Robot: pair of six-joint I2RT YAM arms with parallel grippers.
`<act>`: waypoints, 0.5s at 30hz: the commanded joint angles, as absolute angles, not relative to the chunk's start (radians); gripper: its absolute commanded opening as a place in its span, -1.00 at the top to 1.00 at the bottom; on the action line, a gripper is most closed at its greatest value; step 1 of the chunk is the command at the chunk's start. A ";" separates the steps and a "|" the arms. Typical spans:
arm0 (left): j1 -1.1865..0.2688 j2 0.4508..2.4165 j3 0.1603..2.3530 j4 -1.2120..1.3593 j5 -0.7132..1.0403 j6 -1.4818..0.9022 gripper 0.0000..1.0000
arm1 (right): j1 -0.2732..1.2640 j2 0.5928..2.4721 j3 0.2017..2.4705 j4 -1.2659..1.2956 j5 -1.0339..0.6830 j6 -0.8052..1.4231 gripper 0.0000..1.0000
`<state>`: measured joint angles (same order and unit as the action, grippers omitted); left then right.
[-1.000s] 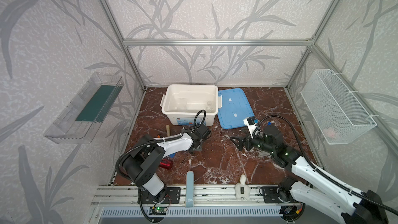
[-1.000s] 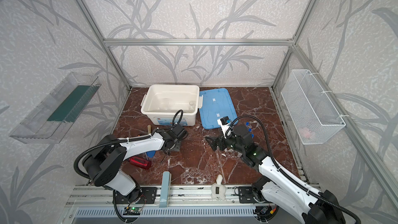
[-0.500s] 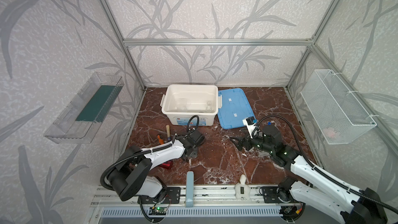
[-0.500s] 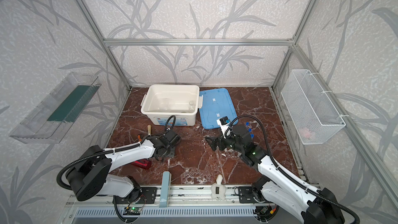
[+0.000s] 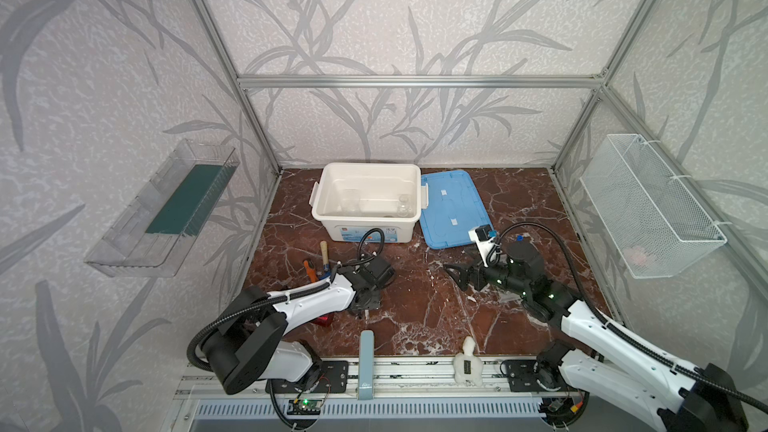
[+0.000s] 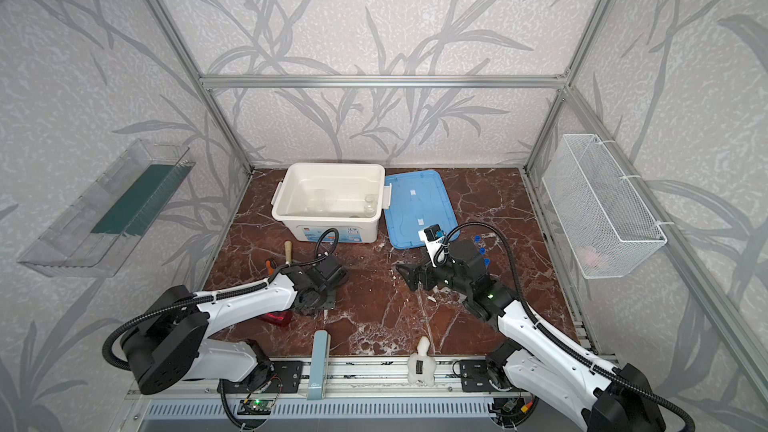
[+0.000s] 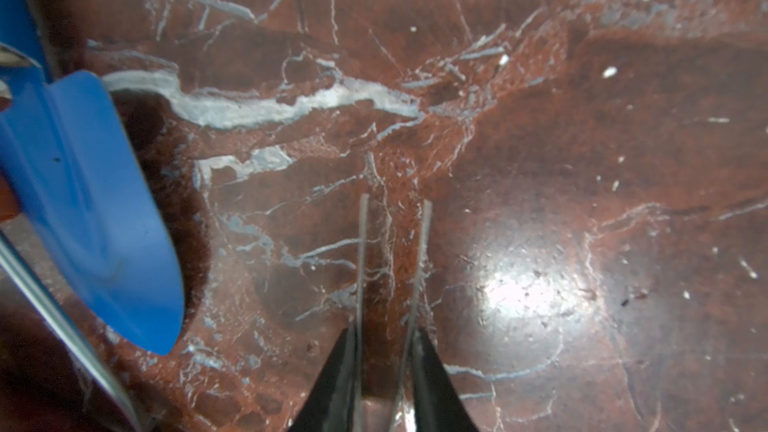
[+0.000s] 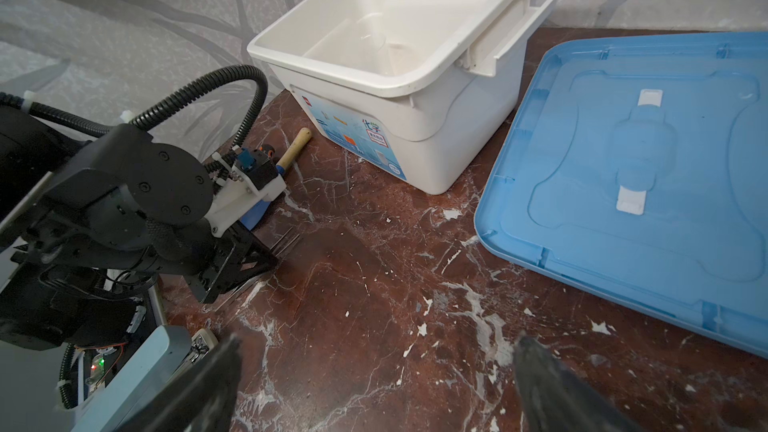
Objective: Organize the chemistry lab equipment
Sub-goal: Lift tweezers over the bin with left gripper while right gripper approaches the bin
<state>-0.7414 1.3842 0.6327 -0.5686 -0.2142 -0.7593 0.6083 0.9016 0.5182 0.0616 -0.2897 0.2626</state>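
Observation:
Two thin glass rods [image 7: 362, 251] lie side by side on the marble floor, a gap between them. My left gripper [image 7: 384, 330] is low over them at the front left, jaws narrowed, one rod along each finger's inner face. The same rods [image 8: 286, 243] poke out past it in the right wrist view. My right gripper [image 8: 378, 340] hovers wide open over bare floor mid-right, holding nothing. The white bin [image 5: 365, 224] holds a clear beaker [image 5: 350, 201] and a smaller clear cup [image 5: 403, 206]. Blue-capped test tubes [image 6: 482, 250] show behind the right arm.
A blue lid [image 5: 453, 209] lies flat right of the bin. A blue trowel [image 7: 83, 201] with a wooden handle [image 5: 323, 251] and a red-handled tool [image 5: 309, 270] lie left of my left gripper. A wire basket [image 5: 648, 209] hangs on the right wall.
My left gripper moved from near the bin toward the front, stayed low over the table and narrowed its jaws around the rods. The right arm has not moved.

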 commanded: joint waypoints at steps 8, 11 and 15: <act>-0.749 1.404 0.606 -0.581 -0.272 -0.759 0.92 | 0.607 0.887 0.525 0.078 -0.300 0.270 -1.00; -0.749 1.361 0.609 -0.567 -0.276 -0.759 1.00 | 0.608 0.891 0.524 0.080 -0.301 0.274 -1.00; -0.749 1.240 0.664 -0.647 -0.320 -0.752 1.00 | 0.608 0.890 0.531 0.077 -0.301 0.276 -1.00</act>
<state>-0.7471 1.3296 0.6277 -0.5827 -0.2558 -0.7509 0.6083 0.9016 0.5182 0.0616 -0.2901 0.2661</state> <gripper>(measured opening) 0.048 0.999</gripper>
